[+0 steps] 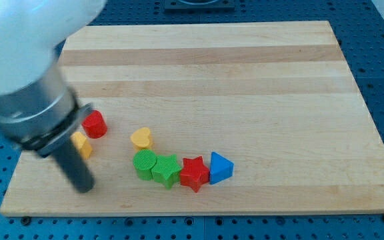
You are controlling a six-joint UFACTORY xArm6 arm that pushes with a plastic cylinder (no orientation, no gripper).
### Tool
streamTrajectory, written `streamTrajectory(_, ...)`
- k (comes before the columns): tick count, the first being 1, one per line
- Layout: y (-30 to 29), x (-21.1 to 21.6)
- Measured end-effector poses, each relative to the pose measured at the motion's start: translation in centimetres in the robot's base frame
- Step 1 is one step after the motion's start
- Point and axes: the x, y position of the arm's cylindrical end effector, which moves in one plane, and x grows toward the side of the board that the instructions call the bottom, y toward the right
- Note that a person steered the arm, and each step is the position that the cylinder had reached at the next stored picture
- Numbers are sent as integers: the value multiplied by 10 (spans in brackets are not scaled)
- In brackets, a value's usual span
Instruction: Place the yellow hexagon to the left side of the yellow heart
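The wooden board (245,80) filled most of the view, and from the view's top left the arm's blurred pale and grey body (25,87) reached down over its left part, ending in the dark rod; being a plain rod, it had nothing to spread or pinch. My tip (83,187) was moving near the board's bottom-left edge, just below the yellow hexagon (83,145), which the rod partly hid; that hexagon lay left of the yellow heart (141,138), apart from it, with the red cylinder (95,124) just above. Below the heart ran a touching row: green cylinder (144,163), green star (167,171), red star (194,173), blue triangle (221,167).
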Motion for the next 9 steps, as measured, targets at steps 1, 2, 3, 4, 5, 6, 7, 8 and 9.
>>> streamTrajectory(1, -50, 3)
streamTrajectory(2, -51, -44)
streamTrajectory(3, -14, -91)
streamTrajectory(4, 25, -105)
streamTrajectory(5, 21, -78)
streamTrajectory(6, 15, -57)
streamTrajectory(7, 27, -61)
streamTrajectory(8, 47, -92)
streamTrajectory(9, 47, -119)
